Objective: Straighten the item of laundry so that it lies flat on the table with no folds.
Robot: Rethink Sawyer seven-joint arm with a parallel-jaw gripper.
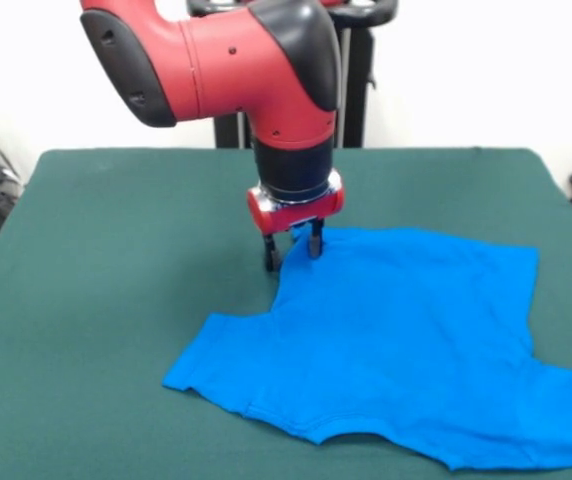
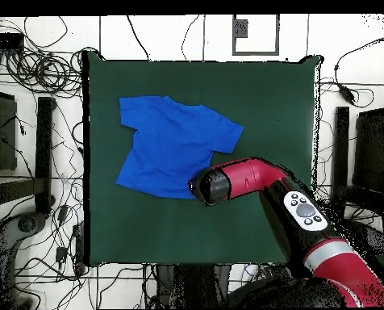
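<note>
Both jaws [image 1: 292, 250] at T-shirt [image 1: 406, 340] corner, hidden overhead by arm [image 2: 252, 179].

Both views are evenly and brightly lit, with diffuse light that appears to come from above. In the front view, only a small soft shadow is cast on the dark green felt-covered bench [image 1: 116, 250] directly under the black-fingered hand [image 1: 292, 248] of the red and black arm [image 1: 236, 60]. Mild highlights are seen on the arm's glossy shell. The white wall behind is nearly washed out. The bright blue soft-fabric T-shirt [image 1: 416, 340] is rendered strongly saturated, its creases shown by faint shading. No motion blur is seen.
</note>
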